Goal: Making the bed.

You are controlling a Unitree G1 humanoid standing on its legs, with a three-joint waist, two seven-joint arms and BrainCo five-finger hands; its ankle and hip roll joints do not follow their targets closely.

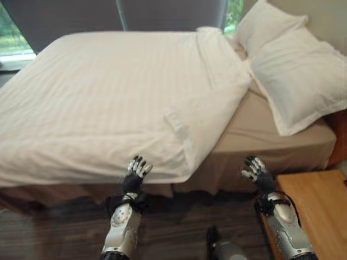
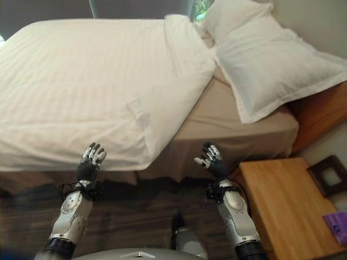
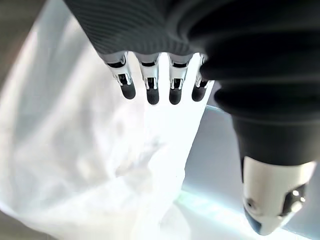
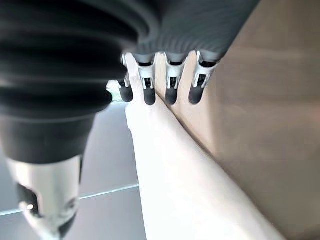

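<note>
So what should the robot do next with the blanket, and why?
Probably reach the left hand forward to take the white duvet's hanging edge. Both hands are open and empty, the right hand too, and the duvet lies askew, leaving the tan sheet bare below the pillows.

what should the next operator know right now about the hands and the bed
Left hand: open, holding nothing, at the near edge of the white duvet.
Right hand: open, holding nothing, in front of the bare tan sheet.
Two pillows lie at the head end.
Done: duvet spread over most of the bed.
Left: its top near corner is folded back, leaving the sheet exposed below the pillows; it probably needs pulling up and smoothing.
Wooden nightstand stands beside the right arm.
</note>
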